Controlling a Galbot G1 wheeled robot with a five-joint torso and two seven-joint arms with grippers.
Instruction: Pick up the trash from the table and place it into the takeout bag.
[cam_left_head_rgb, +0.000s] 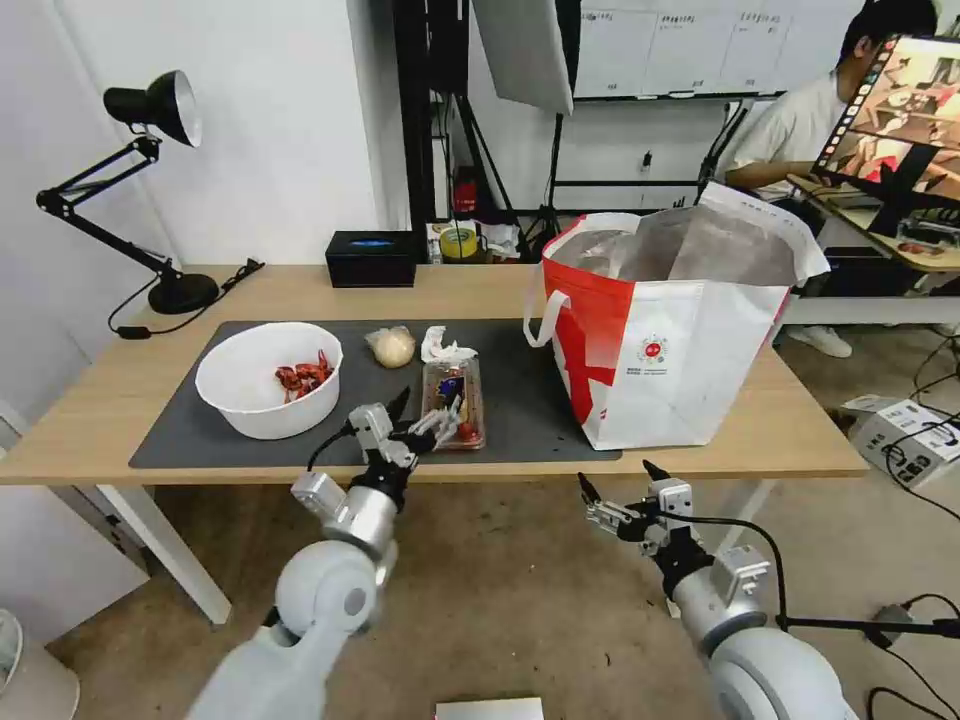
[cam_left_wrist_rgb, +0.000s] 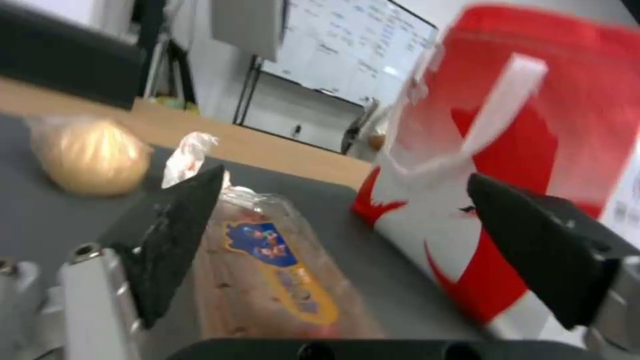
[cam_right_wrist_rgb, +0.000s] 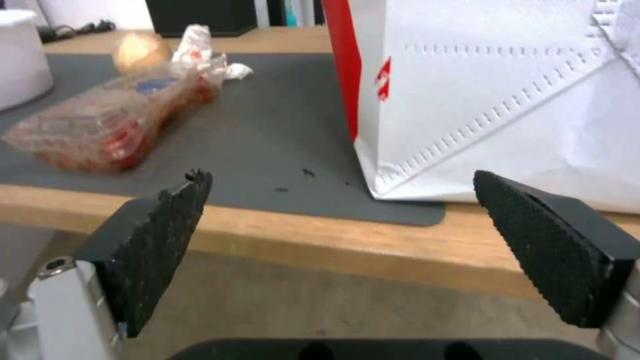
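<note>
Nearest, at lower right, the right pincer (cam_left_head_rgb: 615, 492) is held apart before the tabletop (cam_left_head_rgb: 800, 440) edge. Centrally, the left pincer (cam_left_head_rgb: 425, 415) is spread beside the clear tray (cam_left_head_rgb: 455, 400); the takeout bag (cam_left_head_rgb: 670, 350) is seen at right.

Item count: four trash items, one bag, two grippers.
One bowl (cam_left_head_rgb: 268, 378), one bun (cam_left_head_rgb: 392, 346), one tissue (cam_left_head_rgb: 441, 346), one tray (cam_left_head_rgb: 455, 400) directly ahead of the left gripper (cam_left_head_rgb: 428, 418); one takeout bag (cam_left_head_rgb: 672, 340) beyond the right gripper (cam_left_head_rgb: 618, 483); one tissue box (cam_left_head_rgb: 371, 259); one lamp (cam_left_head_rgb: 140, 180).
</note>
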